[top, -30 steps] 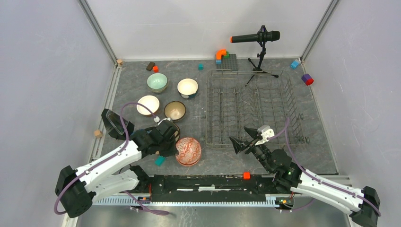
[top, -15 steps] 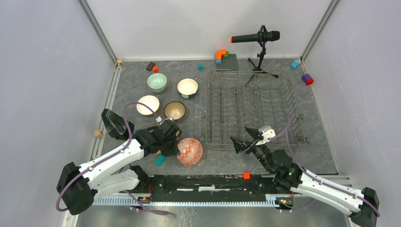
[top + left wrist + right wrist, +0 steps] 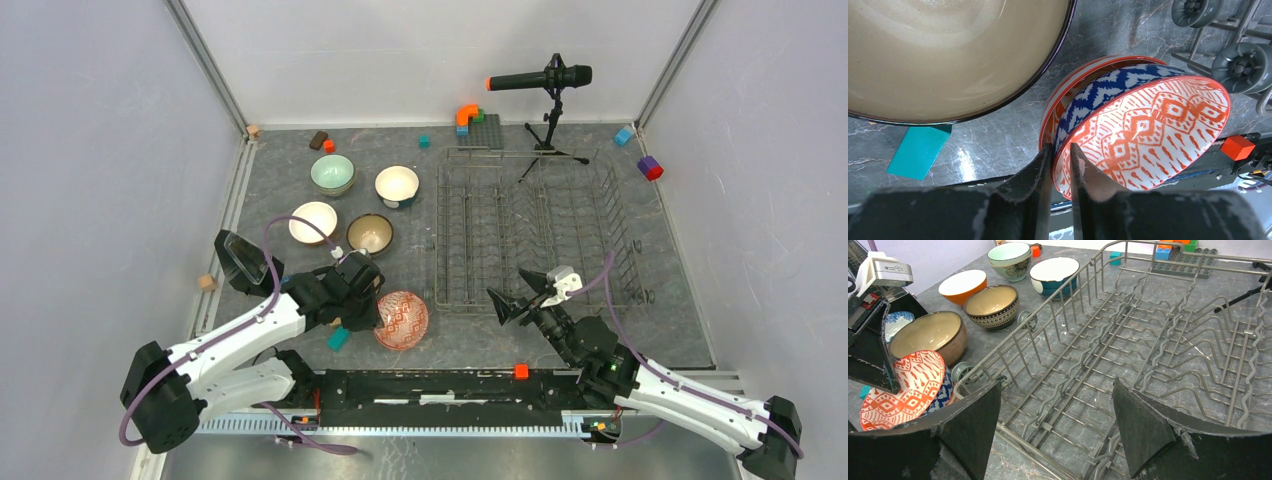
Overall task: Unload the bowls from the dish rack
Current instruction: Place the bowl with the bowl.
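Observation:
The wire dish rack (image 3: 530, 225) holds no bowls; it also shows in the right wrist view (image 3: 1148, 340). My left gripper (image 3: 370, 305) is slightly open around the rim of the red-white patterned bowl (image 3: 1148, 130), one finger inside and one outside. The bowl is tilted and sits in an orange-striped bowl (image 3: 1068, 87) on the table left of the rack's near corner. A large brown bowl (image 3: 948, 55) lies just beside them. Pale green (image 3: 332, 173), cream-teal (image 3: 397, 185), orange (image 3: 313, 222) and dark striped (image 3: 370, 234) bowls stand further back. My right gripper (image 3: 520, 300) is open and empty over the rack's near edge.
A microphone on a tripod (image 3: 545, 80) stands at the rack's far edge. A grey studded plate (image 3: 482, 130) with toy blocks sits behind the rack. Loose blocks include a teal one (image 3: 338, 340), a tan one (image 3: 207, 282) and a purple-red one (image 3: 650, 168).
My left gripper and the patterned bowl have shifted a little to the right. The right arm has not moved.

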Motion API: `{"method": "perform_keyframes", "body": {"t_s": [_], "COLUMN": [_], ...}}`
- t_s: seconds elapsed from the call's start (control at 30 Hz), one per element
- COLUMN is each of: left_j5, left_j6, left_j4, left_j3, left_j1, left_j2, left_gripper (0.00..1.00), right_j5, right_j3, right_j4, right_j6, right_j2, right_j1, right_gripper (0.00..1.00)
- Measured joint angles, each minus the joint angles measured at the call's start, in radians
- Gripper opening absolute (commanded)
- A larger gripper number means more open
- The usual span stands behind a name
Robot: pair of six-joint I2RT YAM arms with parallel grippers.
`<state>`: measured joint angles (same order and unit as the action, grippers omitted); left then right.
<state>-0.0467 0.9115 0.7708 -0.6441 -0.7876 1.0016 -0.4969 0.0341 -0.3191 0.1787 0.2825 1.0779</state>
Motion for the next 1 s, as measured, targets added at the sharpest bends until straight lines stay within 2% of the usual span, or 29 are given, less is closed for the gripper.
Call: {"method": "perform_keyframes", "body": {"t_s": [1.0], "left_j5": [-0.023], "left_j6": [0.000], "left_j4": [0.093], "left_j3": [-0.019], "left_j1": [0.000], "left_j2": [-0.069], "left_gripper": [0.28], "right_j5": [-0.002], "right_j3": [0.000], "right_j4": [0.026], "right_j6": [0.007], "right_j2": [-0.028], "right_j1": [0.000], "right_gripper": [0.87]}}
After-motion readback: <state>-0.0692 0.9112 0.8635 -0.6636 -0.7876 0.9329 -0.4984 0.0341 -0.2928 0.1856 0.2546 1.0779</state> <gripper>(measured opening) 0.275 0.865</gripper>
